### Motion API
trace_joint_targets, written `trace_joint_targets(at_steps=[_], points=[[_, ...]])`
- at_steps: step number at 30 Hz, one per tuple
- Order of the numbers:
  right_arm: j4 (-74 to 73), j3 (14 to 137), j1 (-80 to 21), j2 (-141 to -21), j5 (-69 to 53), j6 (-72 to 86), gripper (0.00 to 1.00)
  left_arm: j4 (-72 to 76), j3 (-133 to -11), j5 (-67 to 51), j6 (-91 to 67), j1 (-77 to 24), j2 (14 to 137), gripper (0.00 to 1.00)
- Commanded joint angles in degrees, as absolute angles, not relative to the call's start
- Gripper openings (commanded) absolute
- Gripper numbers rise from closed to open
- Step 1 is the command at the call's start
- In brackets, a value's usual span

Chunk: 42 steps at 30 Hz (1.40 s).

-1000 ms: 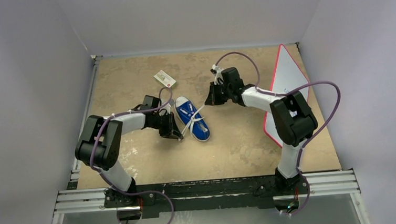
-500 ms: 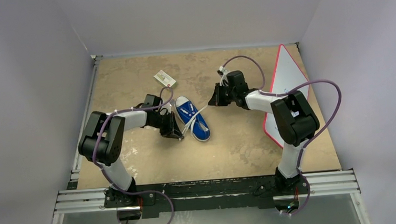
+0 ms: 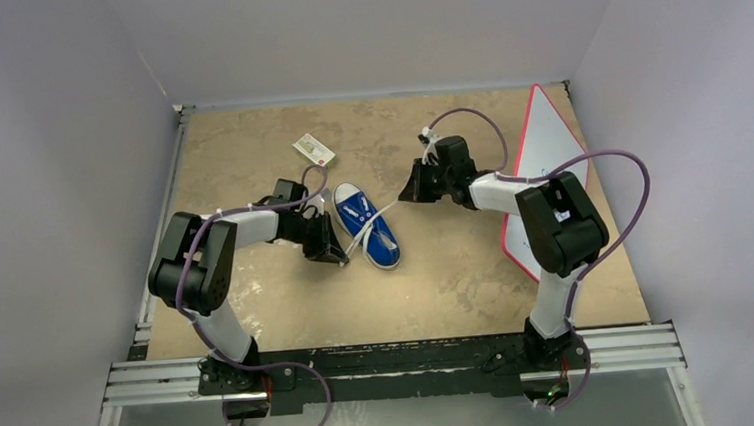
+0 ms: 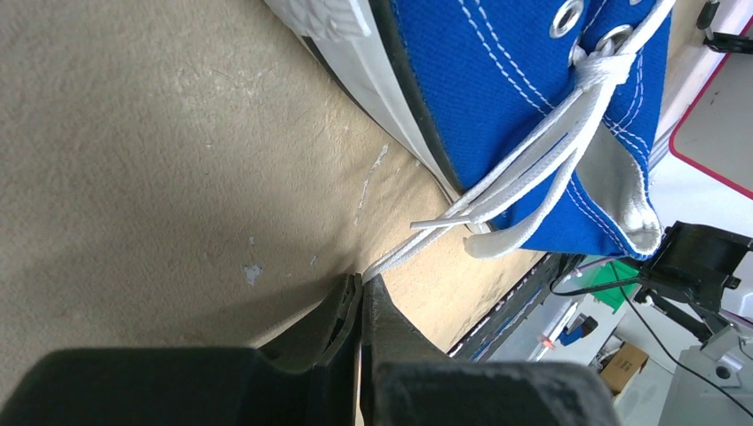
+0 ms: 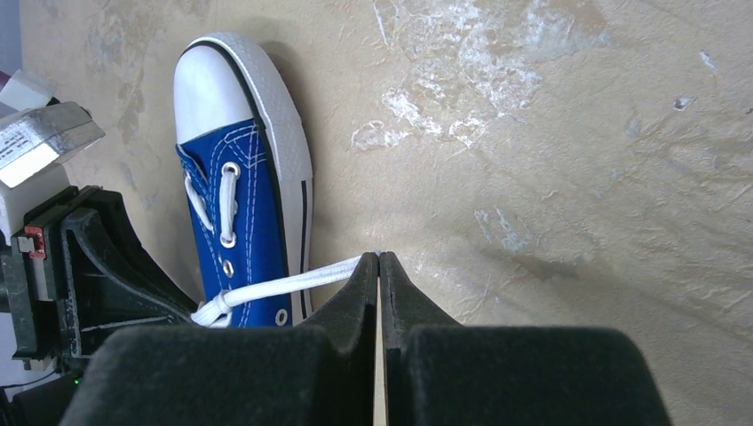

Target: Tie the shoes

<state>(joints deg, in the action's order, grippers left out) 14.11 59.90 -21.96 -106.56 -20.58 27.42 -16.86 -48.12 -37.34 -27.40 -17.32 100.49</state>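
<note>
Starting at the left, we see the left arm [image 3: 249,225] reaching across the tan counter [image 3: 438,279] with its wrist low beside the shoe [image 3: 367,226]. In the left wrist view the left jaws are pressed together with no gap showing. A white lace [image 4: 524,169] runs from the upper eyelets, down over the blue side [image 4: 533,80] of the shoe, and in between their tips, so we take them to be pinching it. Beyond this wrist, toward the far side and apart from everything else, lies a small white card [image 3: 315,150]. The shoe sits on its sole near the middle of the counter, with the white toe cap pointing to the far left and the heel to the near right. It lies between the two wrists, just beside the left one and a little apart from the right. From its middle the other lace [image 5: 302,280] stretches out to the right. There the right jaws are likewise closed tight, and the strand ends at their tips, just off the white sole [image 5: 297,177]. The right arm [image 3: 487,193] comes in from the right. Behind it, a white board [image 3: 549,151] with a red edge leans at the counter's right side.
</note>
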Motion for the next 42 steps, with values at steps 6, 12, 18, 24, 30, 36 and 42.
trace_joint_targets(at_steps=[6,12,18,24,30,36,42], points=[[18.0,60.3,-19.1,-106.1,-15.3,26.5,0.0,-22.2,-48.1,-28.7,-25.3,-16.7,100.9,0.0],[12.5,65.5,-19.2,-105.8,-22.8,23.0,0.27,-25.0,-49.6,-25.2,-23.2,-16.6,97.1,0.2],[3.1,68.4,-19.3,-100.5,-29.6,16.6,0.61,-27.6,-51.2,-21.5,-20.8,-16.5,90.3,0.48],[-9.7,72.2,-19.3,-93.4,-28.8,6.9,0.99,-25.0,-51.0,-20.6,-22.0,-16.5,84.7,0.55],[-9.0,69.8,-18.9,-86.4,-30.8,6.5,0.99,-14.4,-51.6,-30.3,-27.8,-16.7,86.9,0.44],[-26.4,79.2,-18.6,-92.9,-37.5,2.9,0.99,-10.0,-53.8,-34.4,-29.2,-17.5,91.9,0.49],[-18.9,74.1,-18.6,-90.1,-45.8,6.6,0.99,-10.9,-56.4,-36.1,-27.7,-17.9,96.3,0.43]])
